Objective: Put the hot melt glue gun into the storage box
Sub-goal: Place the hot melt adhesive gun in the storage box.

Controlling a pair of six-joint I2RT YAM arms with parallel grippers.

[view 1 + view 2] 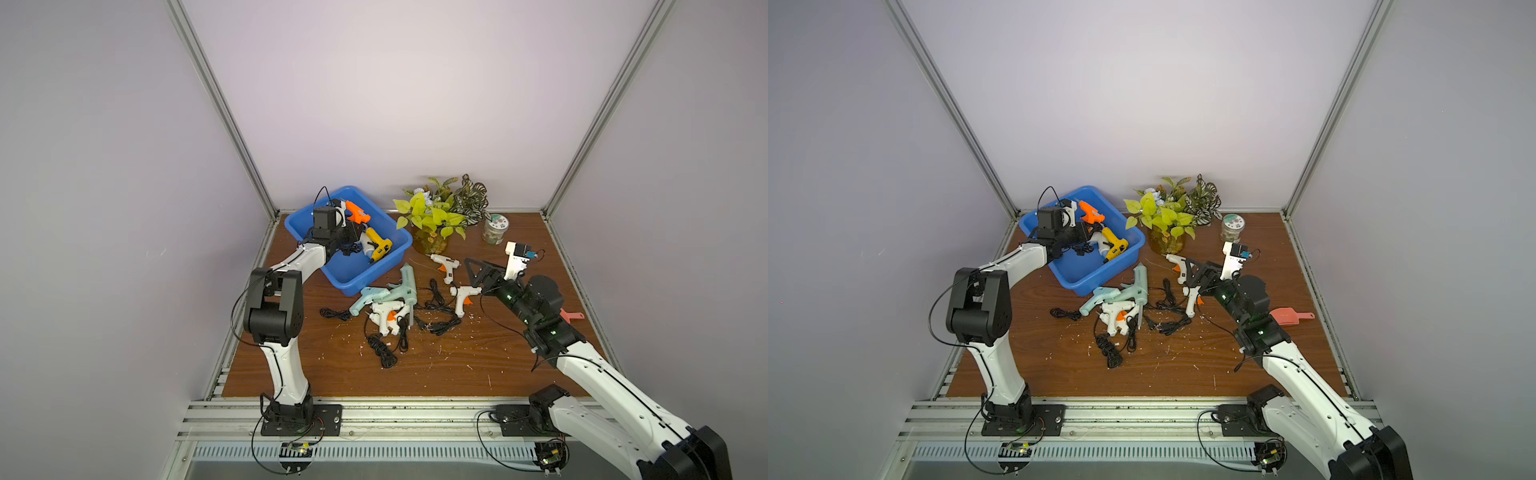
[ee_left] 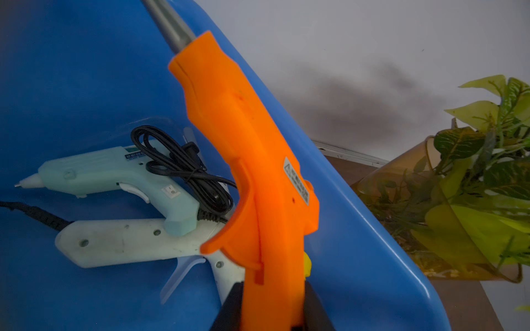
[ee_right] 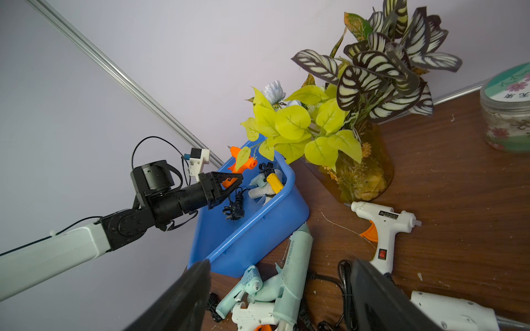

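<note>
Right of centre in both top views we see a plant (image 1: 440,205) with yellow-green and dark striped leaves, standing in an amber vase (image 1: 430,245) by the back wall. Just right of it stands a small clear jar (image 1: 493,230) with a flowered lid. A pink scoop (image 1: 1285,318) lies near the right edge of the brown wooden table (image 1: 332,374), which is flecked with white crumbs (image 3: 419,276).

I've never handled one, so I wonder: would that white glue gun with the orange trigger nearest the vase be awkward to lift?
Probably rigid: the white glue gun looks like hard moulded plastic. The black cord by its handle, likely its own, would trail limply and might snag. Lying flat, it seems unlikely to roll.
</note>
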